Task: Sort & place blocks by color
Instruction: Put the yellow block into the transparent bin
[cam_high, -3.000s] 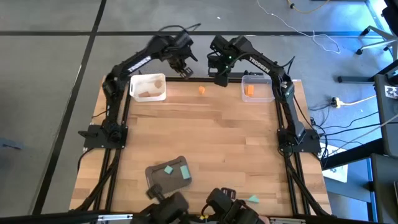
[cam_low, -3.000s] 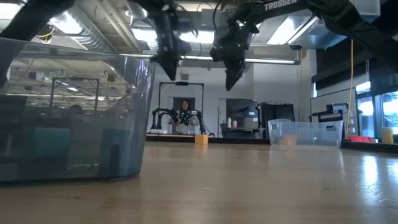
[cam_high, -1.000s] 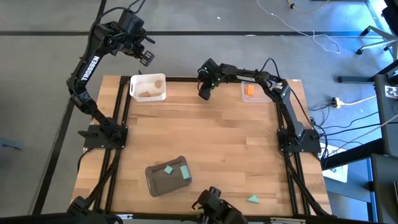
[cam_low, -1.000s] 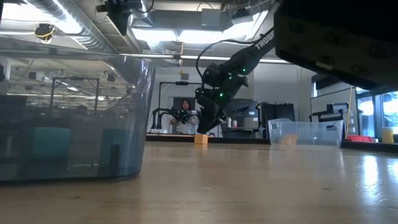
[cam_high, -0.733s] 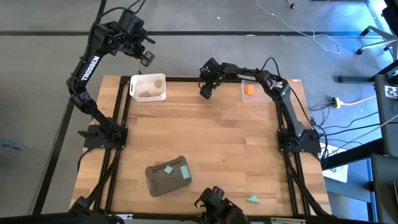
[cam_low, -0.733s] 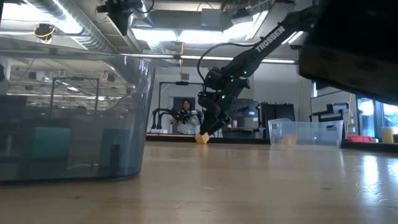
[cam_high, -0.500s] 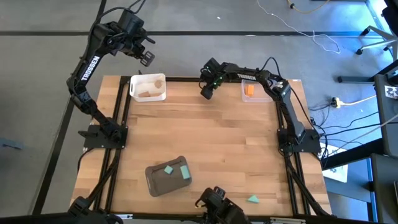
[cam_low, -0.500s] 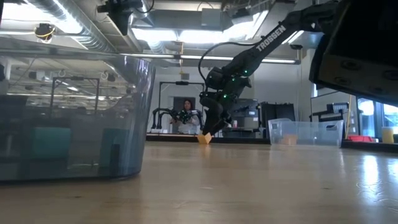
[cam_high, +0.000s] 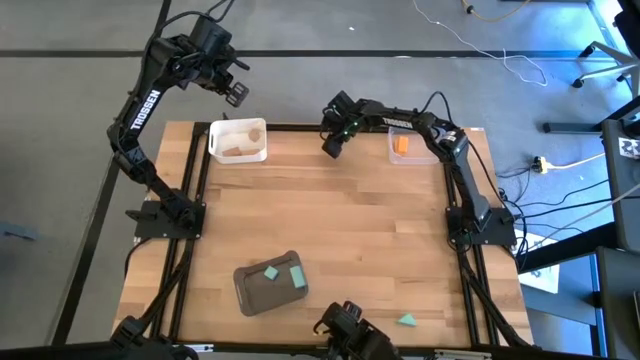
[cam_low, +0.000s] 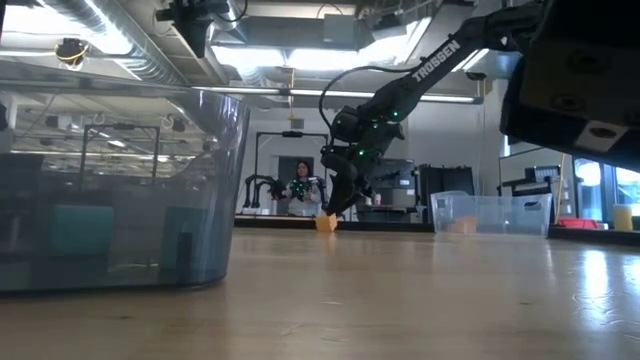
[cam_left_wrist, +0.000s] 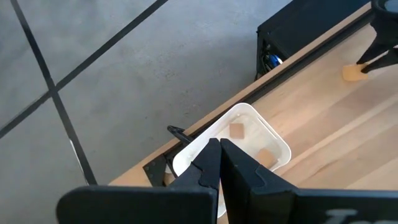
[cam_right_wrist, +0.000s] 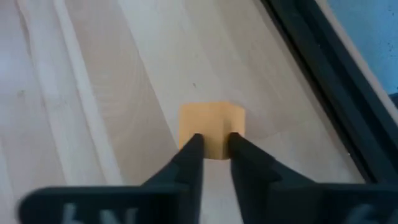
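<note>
An orange block (cam_right_wrist: 211, 127) sits near the table's far edge, hidden under my right gripper in the high view (cam_high: 326, 147) but visible in the low view (cam_low: 326, 222). My right gripper (cam_right_wrist: 215, 146) is down on it, shut on its near part. My left gripper (cam_left_wrist: 219, 163) is shut and empty, high beyond the far-left corner (cam_high: 235, 93), above the white tray (cam_left_wrist: 273, 144) that holds pale wooden blocks (cam_left_wrist: 236, 129). Another orange block (cam_high: 401, 144) lies in the clear tray (cam_high: 424, 152). Two teal blocks (cam_high: 271, 272) lie in the dark grey tray (cam_high: 250, 290). A teal wedge (cam_high: 407, 320) rests on the table. My right gripper pinches the orange block's upper near edge (cam_right_wrist: 212, 142) between its two fingertips (cam_right_wrist: 191, 149). It comes slanting down from the right and above. The block looks tilted in the low view, with its lower part (cam_low: 326, 228) on the table.
The table's black far rail (cam_right_wrist: 323, 81) runs close behind the orange block. The clear tray stands just right of it and the white tray (cam_high: 238, 140) to its left. The dark grey tray (cam_low: 110, 180) fills the near left of the low view. A person shows far off in the room.
My right gripper has come down onto the orange block near the far edge. The block, flat on the table a second ago, now stands tilted under the fingertips.
</note>
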